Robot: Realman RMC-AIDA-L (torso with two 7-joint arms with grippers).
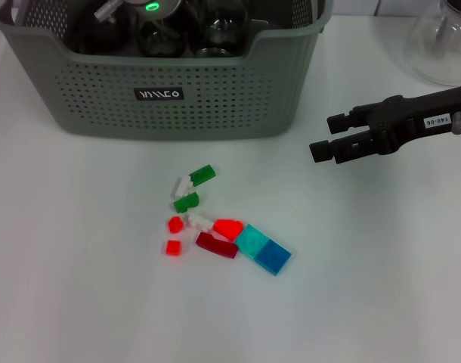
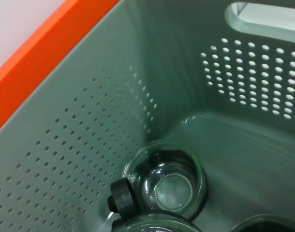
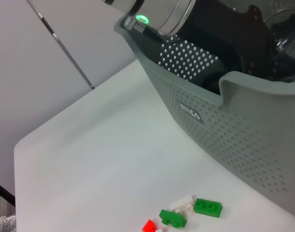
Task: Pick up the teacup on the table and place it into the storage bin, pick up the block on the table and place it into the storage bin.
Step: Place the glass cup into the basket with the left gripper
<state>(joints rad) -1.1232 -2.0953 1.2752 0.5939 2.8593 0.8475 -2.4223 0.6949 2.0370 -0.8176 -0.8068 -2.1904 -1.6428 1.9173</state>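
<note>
Left gripper inside storage bin [image 1: 215,98], own fingers unseen, state cannot tell. Bin at 12 o'clock on bench [image 1: 72,287], far rim cut off; grey-green, perforated, long axis side to side. Glass teacup [image 2: 169,181] lies inside. Blocks [image 1: 223,231] scattered at 6 o'clock of bin. Right gripper [image 1: 321,136] at 3 o'clock, released, pointing toward 9.

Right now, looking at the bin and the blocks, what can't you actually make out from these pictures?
- Left gripper: the head view shows only the arm's end above the grey-green perforated plastic storage bin; the top edge cuts it off.
- Clear glass teacup: whether it is released; the left wrist view shows no fingers.
- Glassware at the head view's right corner: cropped by the edge.
- Small white block among the green ones: shape too small.
- Right gripper: hovers open.
</note>
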